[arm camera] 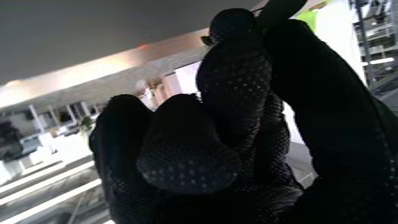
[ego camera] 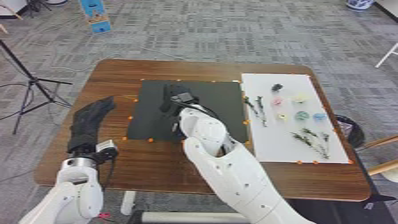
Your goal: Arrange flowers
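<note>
In the head view, my right hand (ego camera: 176, 96) is over the upper left part of the black mat (ego camera: 213, 127). The right wrist view shows my right hand (arm camera: 235, 85) with curled fingers, thumb and a finger pinching a dark leafy piece (arm camera: 281, 9); most of that piece is hidden. My left hand (ego camera: 91, 120) lies at the table's left with straight fingers, holding nothing. On the white sheet (ego camera: 266, 150) are a dark flower (ego camera: 277, 87), a pink flower (ego camera: 277, 101), a pale yellow flower (ego camera: 299, 99), a teal flower (ego camera: 302, 115), a blue flower (ego camera: 320, 116) and leafy sprigs (ego camera: 307, 139).
Orange markers (ego camera: 131, 118) run along the edges of the mat and the sheet on the brown table (ego camera: 151, 172). A black stand (ego camera: 34, 80) is on the floor to the left. My right forearm crosses the mat's lower right part.
</note>
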